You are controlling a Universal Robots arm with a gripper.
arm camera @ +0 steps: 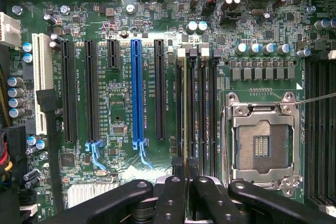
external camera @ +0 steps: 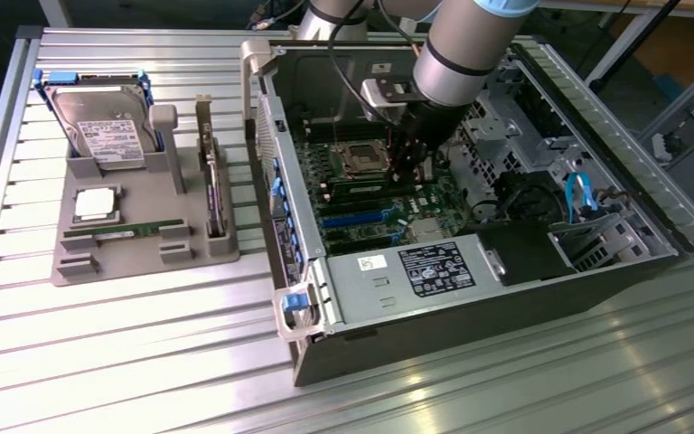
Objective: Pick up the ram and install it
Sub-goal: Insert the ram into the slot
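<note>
1. A slatted aluminium table (external camera: 106, 344) carries the open computer case (external camera: 468, 289), and the arm reaches into it.
2. The gripper (arm camera: 185, 184) has its fingers pinched together on the ram (arm camera: 185, 103). The ram is seen edge-on as a thin green line just beside the CPU socket (arm camera: 261, 148) (whether it touches a slot yet, I cannot tell).
3. The stick could land on a rib between the DIMM slots (arm camera: 202, 108) beside the socket rather than in a channel. Pressing there would flex the board.
4. A notch facing the wrong way, or end clips (arm camera: 182, 52) not swung out, would stop it seating.
5. So narrow a hold may let the stick tilt, so that one end goes in first and jams.
6. Beyond the socket stand capacitors (arm camera: 262, 49), which a drifting finger could knock.
</note>
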